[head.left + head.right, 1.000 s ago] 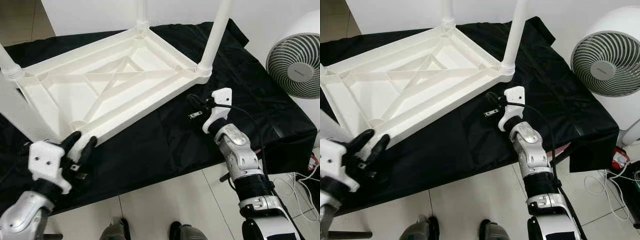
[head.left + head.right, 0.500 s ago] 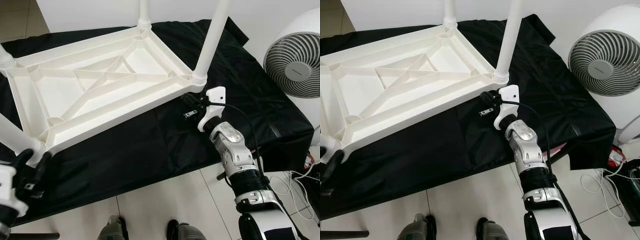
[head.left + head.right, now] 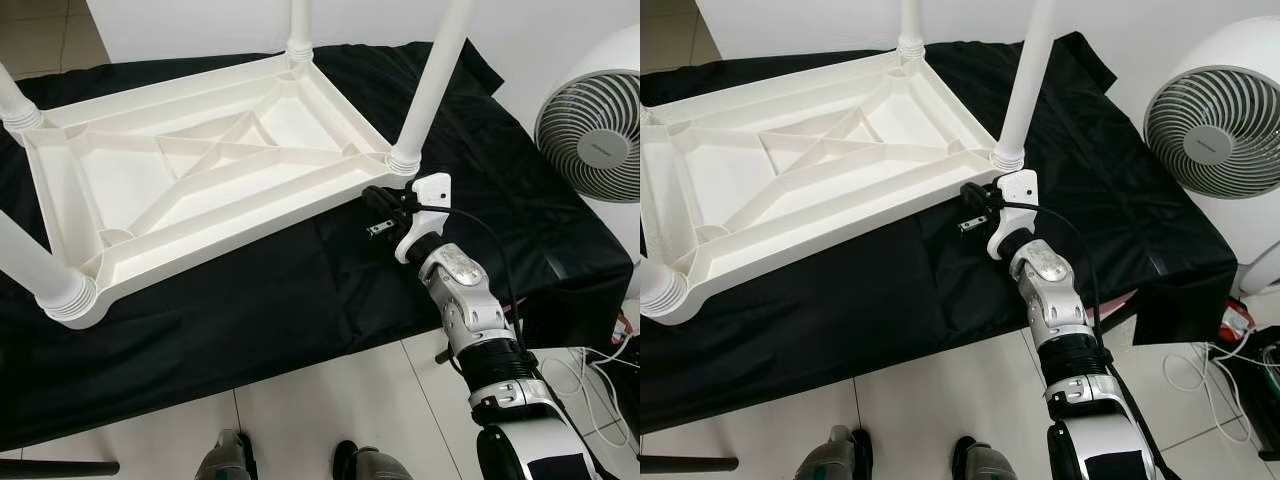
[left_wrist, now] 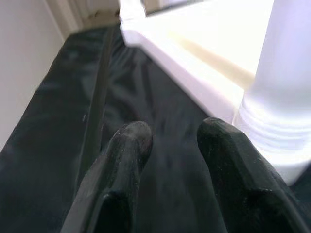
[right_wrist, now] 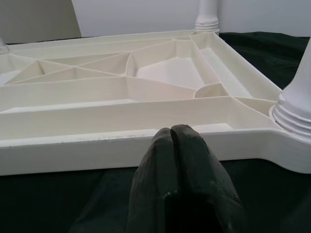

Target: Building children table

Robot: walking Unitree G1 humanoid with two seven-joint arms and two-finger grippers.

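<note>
A white plastic children's table (image 3: 210,180) lies upside down on a black cloth (image 3: 300,290) that covers the worktop, its ribbed underside facing up. Four white legs stand screwed into its corners; all are cut off by the frame edges. The near-right leg (image 3: 430,85) rises by the right arm, the far-right leg (image 3: 299,30) stands behind it, the near-left leg (image 3: 35,275) leans out past the picture's left edge, and only a stub of the far-left leg (image 3: 15,105) shows.

The right gripper (image 3: 372,199) sits against the table's long near rim, just beside the near-right leg's threaded collar. In the right wrist view its two black fingers (image 5: 192,145) are pressed together with nothing between them, tips at the rim; whether they touch the plastic is hard to tell.

The left gripper (image 4: 170,141) appears in the blurred left wrist view, its jaws narrowly parted and empty, above the cloth next to a leg's collar.

A white fan (image 3: 592,135) stands at the right, partly cut off. Cables (image 3: 590,370) lie on the tiled floor (image 3: 330,400), and the robot's feet (image 3: 300,465) peek in at the bottom.
</note>
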